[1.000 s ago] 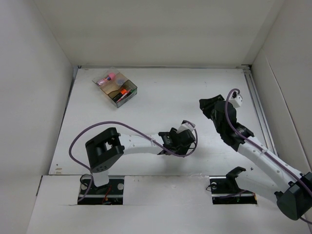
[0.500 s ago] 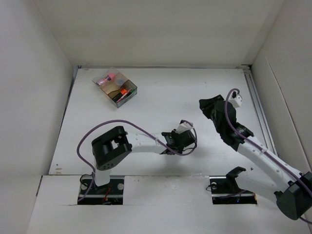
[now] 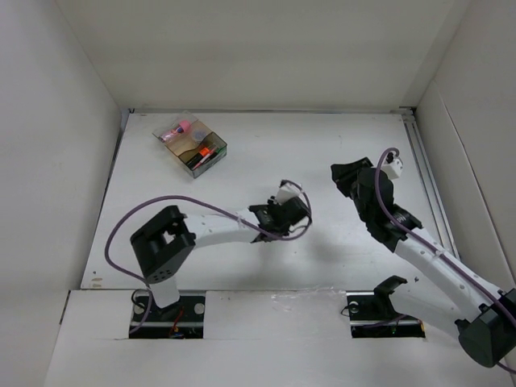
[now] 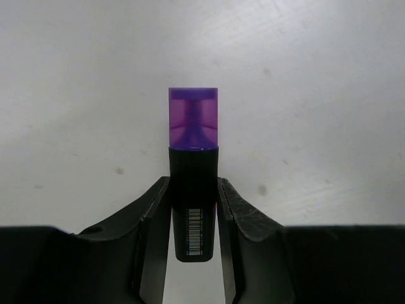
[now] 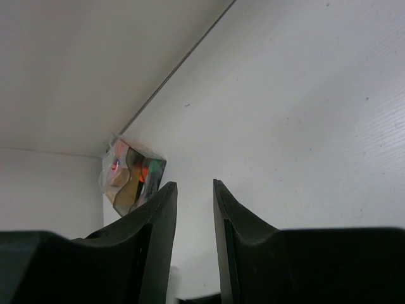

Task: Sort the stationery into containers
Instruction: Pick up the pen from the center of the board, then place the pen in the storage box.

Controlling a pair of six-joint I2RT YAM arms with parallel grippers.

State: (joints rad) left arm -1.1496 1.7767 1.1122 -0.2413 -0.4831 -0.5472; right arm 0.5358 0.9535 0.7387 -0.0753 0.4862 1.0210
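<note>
left gripper (image 4: 193, 185) pinching purple highlighter (image 4: 193, 130), perhaps lifted, box (image 3: 185, 147) far corner

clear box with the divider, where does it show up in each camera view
top external: clear box at upper left, in the table's far left corner.
left wrist: not in it; only the purple highlighter held by the left gripper.
right wrist: the box left of centre, seen side-on.
shared landmark: the dark seam along the back wall, behind the box in both.
</note>
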